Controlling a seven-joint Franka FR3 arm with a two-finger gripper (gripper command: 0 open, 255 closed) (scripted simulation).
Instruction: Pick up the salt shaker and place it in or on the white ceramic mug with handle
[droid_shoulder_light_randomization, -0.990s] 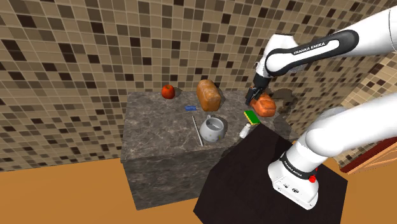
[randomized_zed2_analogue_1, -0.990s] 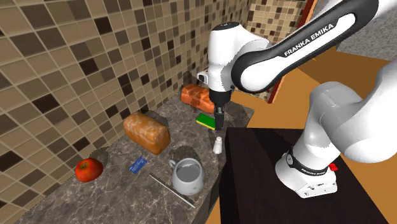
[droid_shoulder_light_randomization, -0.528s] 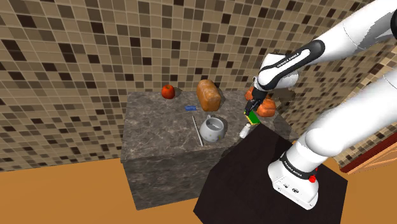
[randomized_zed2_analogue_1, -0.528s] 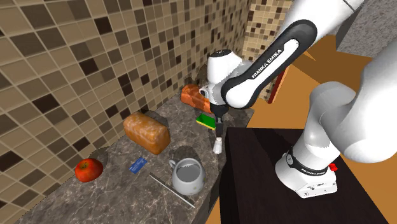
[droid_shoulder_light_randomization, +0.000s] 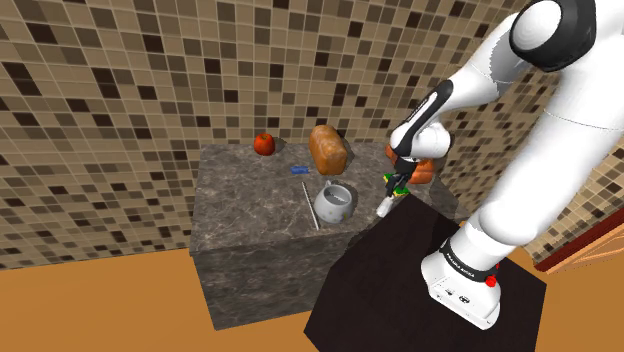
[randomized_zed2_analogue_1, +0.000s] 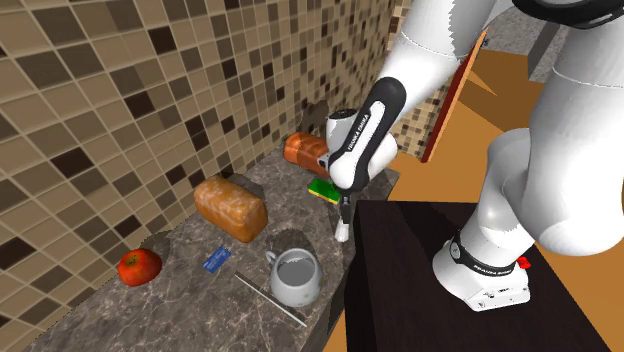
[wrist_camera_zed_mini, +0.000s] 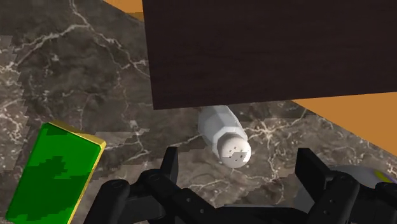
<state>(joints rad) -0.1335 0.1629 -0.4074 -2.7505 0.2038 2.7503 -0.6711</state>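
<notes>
Black two-finger gripper (wrist_camera_zed_mini: 238, 160) poised just above the small white faceted salt shaker with perforated cap (wrist_camera_zed_mini: 224, 135); fingers (wrist_camera_zed_mini: 169, 164) spread apart, one either side of the cap, neither touching it. The shaker stands upright on the dark veined marble counter (droid_shoulder_light_randomization: 240, 190), just beside the dark brown box stand (randomized_zed2_analogue_1: 400, 285) and near the green, yellow-edged sponge (wrist_camera_zed_mini: 54, 170). Pale grey handled mug (randomized_zed2_analogue_1: 296, 276) sits apart from the shaker on the same counter, near its front edge.
</notes>
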